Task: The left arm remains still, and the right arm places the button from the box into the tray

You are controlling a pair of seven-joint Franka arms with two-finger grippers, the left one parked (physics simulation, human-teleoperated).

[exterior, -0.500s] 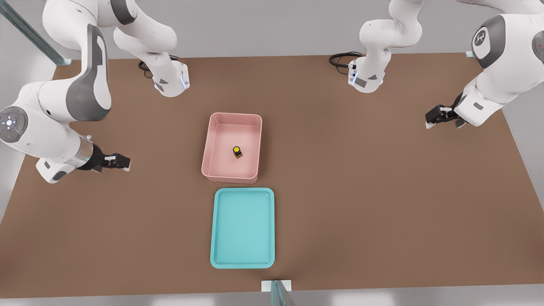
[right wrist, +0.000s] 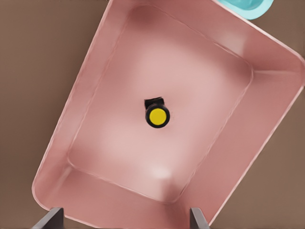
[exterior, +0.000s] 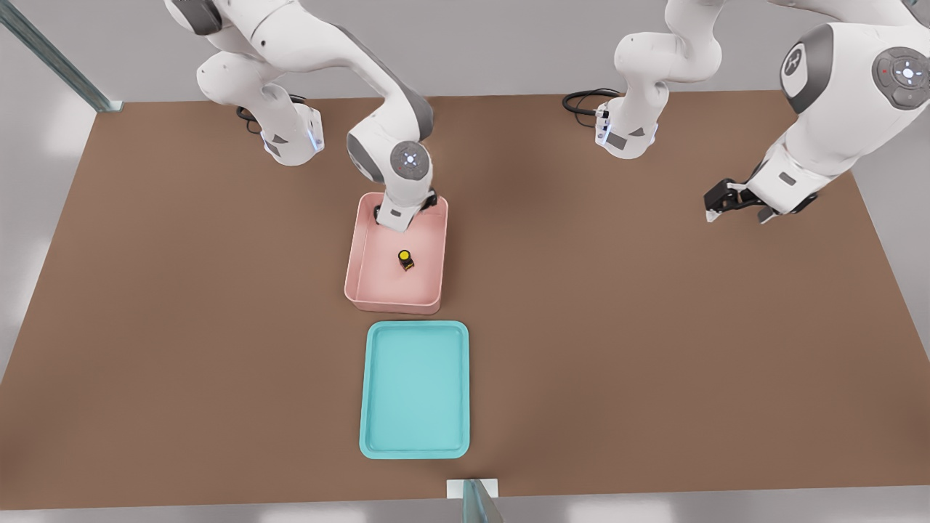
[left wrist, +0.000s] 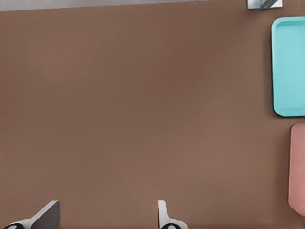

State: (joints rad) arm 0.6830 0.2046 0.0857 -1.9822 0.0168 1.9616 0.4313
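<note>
Right arm (exterior: 392,145) reaches over the far end of the box (exterior: 359,254), its wrist hanging above the box's back wall. The gripper (right wrist: 125,217) points down into the box, 2 fingers (right wrist: 51,218) spread wide apart, holding nothing. The button (exterior: 405,259) sits upright on the box floor near the middle, yellow cap up, clear of the fingers and of all walls. The tray (exterior: 378,392) lies on the brown table (exterior: 654,327) just beside the box's near end, not touching it
</note>
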